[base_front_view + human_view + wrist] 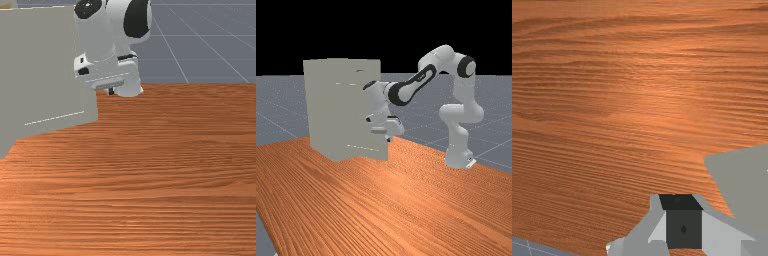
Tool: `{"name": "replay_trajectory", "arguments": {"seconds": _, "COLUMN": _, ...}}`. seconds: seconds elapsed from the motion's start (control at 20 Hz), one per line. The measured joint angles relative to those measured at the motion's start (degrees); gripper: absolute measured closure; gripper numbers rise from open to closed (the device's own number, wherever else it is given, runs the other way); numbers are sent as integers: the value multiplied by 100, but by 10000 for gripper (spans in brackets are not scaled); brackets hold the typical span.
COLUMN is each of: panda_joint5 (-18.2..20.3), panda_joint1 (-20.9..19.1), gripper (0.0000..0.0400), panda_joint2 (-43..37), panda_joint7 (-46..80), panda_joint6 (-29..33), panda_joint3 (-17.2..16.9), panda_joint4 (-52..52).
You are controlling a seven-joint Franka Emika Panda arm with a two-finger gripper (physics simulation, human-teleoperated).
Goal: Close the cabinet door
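The cabinet door (45, 75) is at the front view's left, a broad grey panel standing ajar over the table (160, 175), its free edge toward the middle. The gripper (111, 91) hangs beside that edge, part of the hand overlapping the panel; I cannot tell whether they touch. Being so near the edge is the first danger: a sweep that begins slightly off could pass the panel altogether, or the hand could clip the corner and slide off instead of pushing. In the far view the cabinet (321, 110) stands at the left, the door reaching out toward the view's right, and the arm (438, 57) stretches across so that the hand appears in front of it. Which face the hand would press is unclear to me; should it be the inner one, a push would likely swing the door wider, so the side needs settling first. The bent wrist and forearm might also knock the panel before the hand meets it. In the wrist view a corner of the door lies just beside the gripper, so turning the hand carelessly could catch it. Whether the pincer is spread or closed up, I cannot tell.
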Motion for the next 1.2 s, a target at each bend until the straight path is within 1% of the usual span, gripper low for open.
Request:
{"name": "replay_trajectory", "arguments": {"seconds": 0.1, "panda_joint5": 317, "panda_joint1": 159, "gripper": 400, "panda_joint2": 157, "panda_joint7": -118, "panda_joint6": 19, "panda_joint3": -244, "panda_joint4": 109}}
{"name": "replay_trajectory", "arguments": {"seconds": 0.2, "panda_joint5": 871, "panda_joint1": 114, "gripper": 400, "panda_joint2": 270, "panda_joint7": -238, "panda_joint6": 252, "panda_joint3": -425, "panda_joint4": 223}}
{"name": "replay_trajectory", "arguments": {"seconds": 0.25, "panda_joint5": 1044, "panda_joint1": -92, "gripper": 400, "panda_joint2": 328, "panda_joint7": -280, "panda_joint6": 383, "panda_joint3": -578, "panda_joint4": 252}}
{"name": "replay_trajectory", "arguments": {"seconds": 0.35, "panda_joint5": 1245, "panda_joint1": -629, "gripper": 400, "panda_joint2": 531, "panda_joint7": -322, "panda_joint6": 545, "panda_joint3": -865, "panda_joint4": 318}}
{"name": "replay_trajectory", "arguments": {"seconds": 0.4, "panda_joint5": 1346, "panda_joint1": -832, "gripper": 400, "panda_joint2": 700, "panda_joint7": -361, "panda_joint6": 606, "panda_joint3": -879, "panda_joint4": 454}}
{"name": "replay_trajectory", "arguments": {"seconds": 0.45, "panda_joint5": 1434, "panda_joint1": -987, "gripper": 400, "panda_joint2": 943, "panda_joint7": -389, "panda_joint6": 630, "panda_joint3": -825, "panda_joint4": 665}}
{"name": "replay_trajectory", "arguments": {"seconds": 0.6, "panda_joint5": 1575, "panda_joint1": -1338, "gripper": 400, "panda_joint2": 1601, "panda_joint7": -421, "panda_joint6": 639, "panda_joint3": -671, "panda_joint4": 1184}}
{"name": "replay_trajectory", "arguments": {"seconds": 0.8, "panda_joint5": 1622, "panda_joint1": -1508, "gripper": 400, "panda_joint2": 1955, "panda_joint7": -575, "panda_joint6": 701, "panda_joint3": -638, "panda_joint4": 1409}}
{"name": "replay_trajectory", "arguments": {"seconds": 0.95, "panda_joint5": 1909, "panda_joint1": -1715, "gripper": 400, "panda_joint2": 2109, "panda_joint7": -856, "panda_joint6": 757, "panda_joint3": -616, "panda_joint4": 1479}}
{"name": "replay_trajectory", "arguments": {"seconds": 1.05, "panda_joint5": 2187, "panda_joint1": -1642, "gripper": 400, "panda_joint2": 2282, "panda_joint7": -1001, "panda_joint6": 790, "panda_joint3": -747, "panda_joint4": 1514}}
{"name": "replay_trajectory", "arguments": {"seconds": 1.2, "panda_joint5": 2440, "panda_joint1": -1586, "gripper": 400, "panda_joint2": 2548, "panda_joint7": -1477, "panda_joint6": 374, "panda_joint3": -990, "panda_joint4": 1651}}
